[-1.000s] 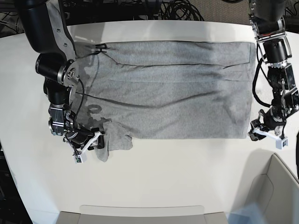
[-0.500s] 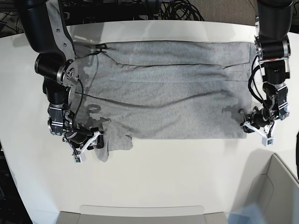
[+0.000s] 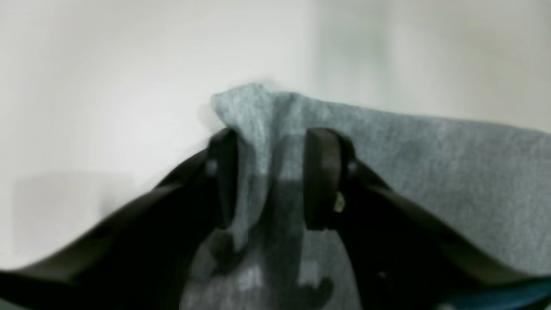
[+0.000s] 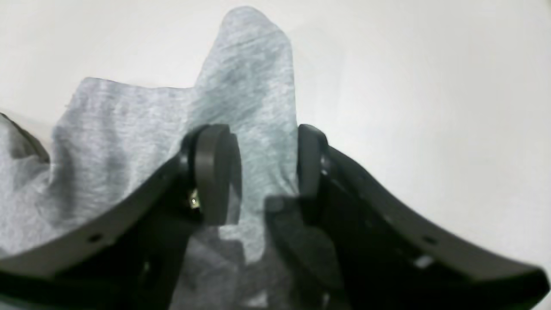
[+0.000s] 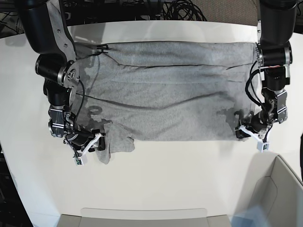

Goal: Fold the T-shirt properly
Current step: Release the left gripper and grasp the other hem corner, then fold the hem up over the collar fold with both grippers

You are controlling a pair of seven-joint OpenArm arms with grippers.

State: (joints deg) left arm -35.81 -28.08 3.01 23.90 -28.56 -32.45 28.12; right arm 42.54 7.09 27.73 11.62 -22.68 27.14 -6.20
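A: What do you have, left to right in the base view?

B: The right end effector (image 5: 90, 142) sits at 8 o'clock on the counter (image 5: 180, 175), jaws apart with a bunched corner of the T-shirt (image 5: 165, 90) lying between them, not pinched yet. The shirt lies spread flat across the counter's far half. At 4 o'clock the left end effector (image 5: 250, 132) straddles the other near corner, also unclenched.

A: How will it handle?

B: My judgement: light, limp cotton that sags and drags. I'd clamp both near corners on the doubled hem so it can't slip, then lift together.
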